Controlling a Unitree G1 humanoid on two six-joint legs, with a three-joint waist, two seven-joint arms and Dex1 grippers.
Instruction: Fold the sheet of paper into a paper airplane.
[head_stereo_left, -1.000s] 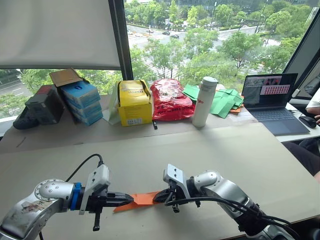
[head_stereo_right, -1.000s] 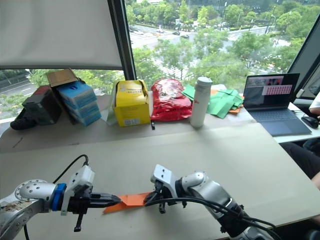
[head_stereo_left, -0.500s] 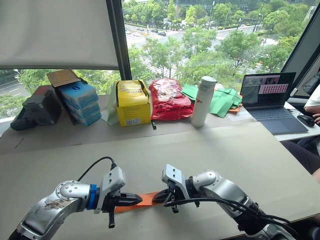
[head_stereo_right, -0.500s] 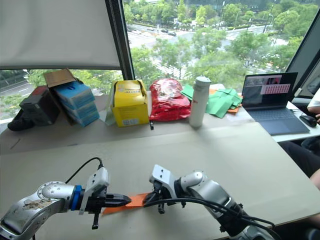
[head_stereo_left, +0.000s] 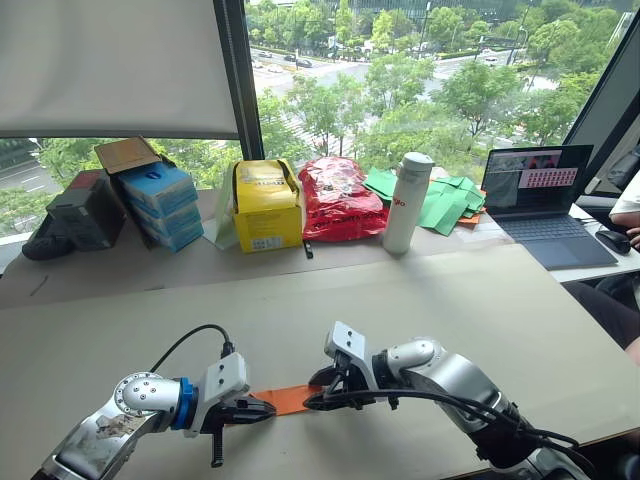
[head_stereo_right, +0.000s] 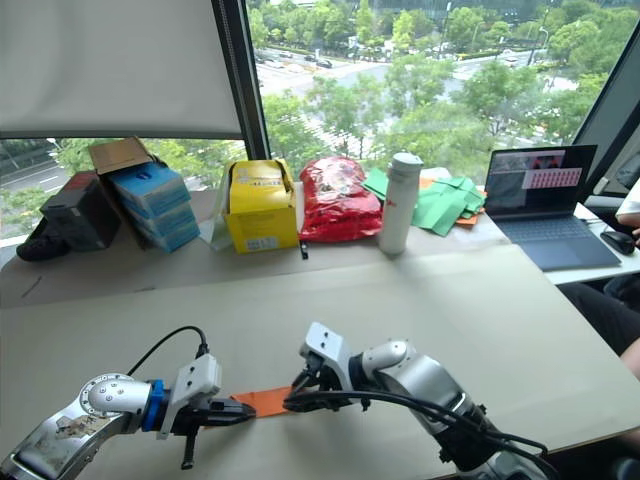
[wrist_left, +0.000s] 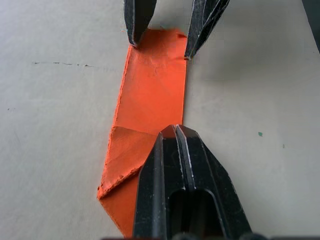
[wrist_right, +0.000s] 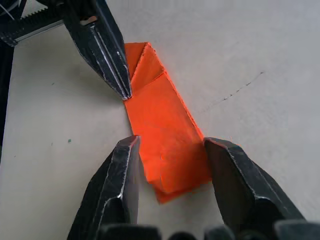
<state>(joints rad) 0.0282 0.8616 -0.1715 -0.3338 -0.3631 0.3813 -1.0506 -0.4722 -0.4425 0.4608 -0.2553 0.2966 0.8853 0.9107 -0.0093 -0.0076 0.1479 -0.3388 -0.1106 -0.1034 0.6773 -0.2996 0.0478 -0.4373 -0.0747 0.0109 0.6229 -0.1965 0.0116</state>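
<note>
Folded sheet of paper (wrist_left: 152, 95): light, limp; left gripper (wrist_left: 176, 131) clenched, seemingly pressing it; right gripper (wrist_right: 170, 145) spread astride its blunt end.

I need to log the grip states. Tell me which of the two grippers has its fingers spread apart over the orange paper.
The right gripper: its fingers straddle the blunt end of the sheet of paper. The left gripper is shut, its tips pressing the pointed end.
</note>
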